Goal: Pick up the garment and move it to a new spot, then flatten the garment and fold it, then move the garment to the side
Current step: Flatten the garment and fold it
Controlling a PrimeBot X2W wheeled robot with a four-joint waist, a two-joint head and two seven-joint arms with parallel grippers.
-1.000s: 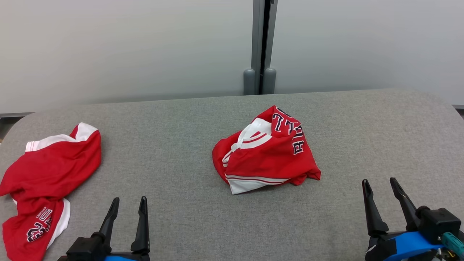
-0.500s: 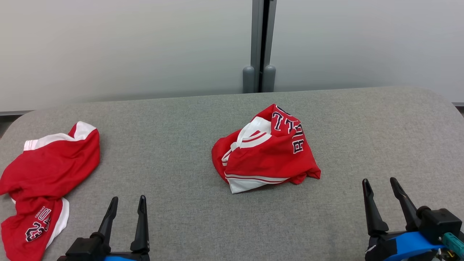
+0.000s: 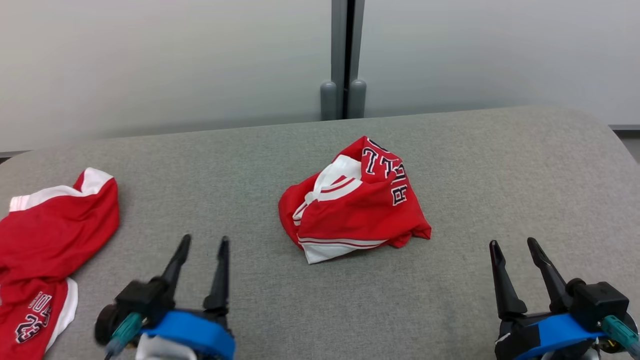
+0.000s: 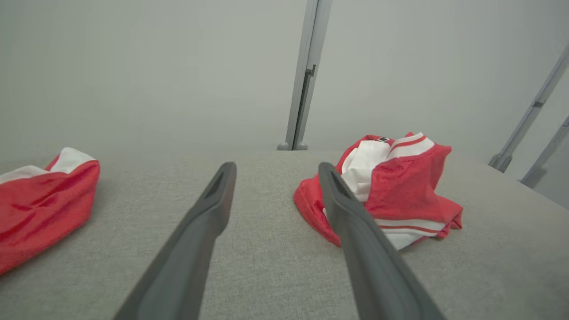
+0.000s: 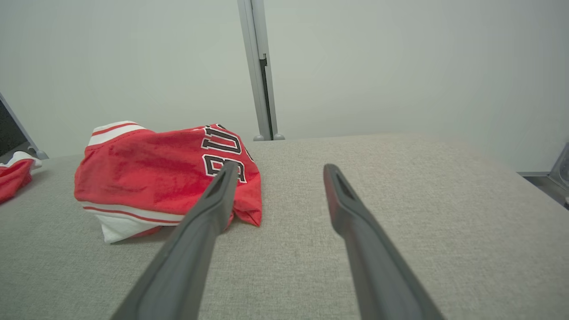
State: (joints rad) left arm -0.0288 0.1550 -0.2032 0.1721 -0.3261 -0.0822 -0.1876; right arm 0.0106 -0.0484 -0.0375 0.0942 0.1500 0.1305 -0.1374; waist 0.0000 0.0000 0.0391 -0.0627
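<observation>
**A:** Where do your grippers stand?

**B:** Your left gripper (image 3: 206,238), at lower left of the frame, and your right gripper (image 3: 512,242), at lower right, both have their fingers spread and hold nothing.

**A:** And the garment?

**B:** The crumpled red jersey (image 3: 355,210) lies mid-frame on the grey padded table (image 3: 500,165), apart from both grippers. You're at the pickup, I'd judge: reach in and pinch a raised fold. Leave the second red garment (image 3: 50,235) at far left.

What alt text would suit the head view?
A crumpled red-and-white jersey lies in the middle of a grey table, a second red garment at its left edge. The left gripper and right gripper sit open and empty at the bottom.
</observation>
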